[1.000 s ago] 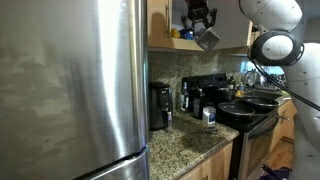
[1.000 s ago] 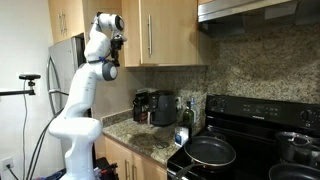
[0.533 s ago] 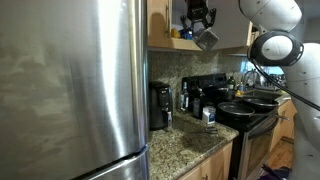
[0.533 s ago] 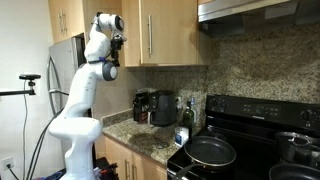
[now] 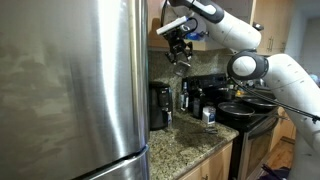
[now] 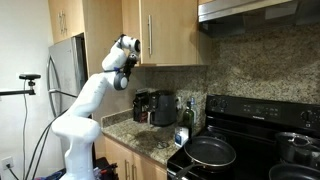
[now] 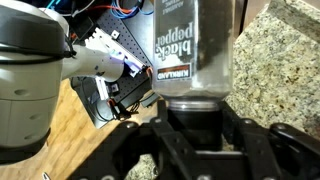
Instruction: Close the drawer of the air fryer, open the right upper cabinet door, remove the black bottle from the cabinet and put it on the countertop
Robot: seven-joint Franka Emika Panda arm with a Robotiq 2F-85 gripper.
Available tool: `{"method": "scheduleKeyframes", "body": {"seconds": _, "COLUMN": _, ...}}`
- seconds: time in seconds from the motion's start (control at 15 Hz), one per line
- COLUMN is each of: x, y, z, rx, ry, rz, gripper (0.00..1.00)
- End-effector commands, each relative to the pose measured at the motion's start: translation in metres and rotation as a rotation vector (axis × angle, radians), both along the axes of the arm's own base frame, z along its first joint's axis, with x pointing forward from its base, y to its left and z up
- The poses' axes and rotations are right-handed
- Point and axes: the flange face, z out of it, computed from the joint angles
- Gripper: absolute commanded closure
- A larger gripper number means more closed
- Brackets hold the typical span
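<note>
Granite countertop (image 7: 288, 52) shows beyond the jaws; the gripper (image 7: 195, 130) is clamped on the dark cap end of the black pepper bottle (image 7: 195, 45) between them.

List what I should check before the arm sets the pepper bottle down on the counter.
1. Grip: ok, the gripper is shut on the black bottle.
2. Clearance: ok, the bottle hangs well above the countertop.
3. Landing spot: ok, bare granite shows in front of the air fryer.
4. Drawer shut: cannot tell, too small to judge.
5. Bottle upright: cannot tell.
</note>
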Motion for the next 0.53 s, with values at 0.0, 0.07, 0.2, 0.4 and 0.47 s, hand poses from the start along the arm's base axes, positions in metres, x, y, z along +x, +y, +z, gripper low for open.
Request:
{"method": "scheduleKeyframes", "body": {"seconds": 0.0, "x": 0.008, "y": 0.019, "z": -0.043, "rx": -0.095, "ry": 0.067, "rz": 0.009, "gripper": 0.73}}
{"method": "scheduleKeyframes", "body": {"seconds": 0.07, "x": 0.01, "y": 0.025, "z": -0.056, "rx": -0.134, "ry": 0.069, "rz": 0.014, "gripper": 0.73}}
{"method": "scheduleKeyframes", "body": {"seconds": 0.2, "x": 0.01, "y": 0.033, "z": -0.081, "rx": -0.256, "ry": 0.077, "rz": 0.021, "gripper": 0.73}}
{"method": "scheduleKeyframes", "body": {"seconds": 0.4, "x": 0.003, "y": 0.039, "z": -0.105, "rx": -0.438, "ry": 0.099, "rz": 0.008, "gripper": 0.73}}
{"method": "scheduleKeyframes", "body": {"seconds": 0.47, "x": 0.003, "y": 0.039, "z": -0.109, "rx": -0.441, "ry": 0.113, "rz": 0.003, "gripper": 0.73}}
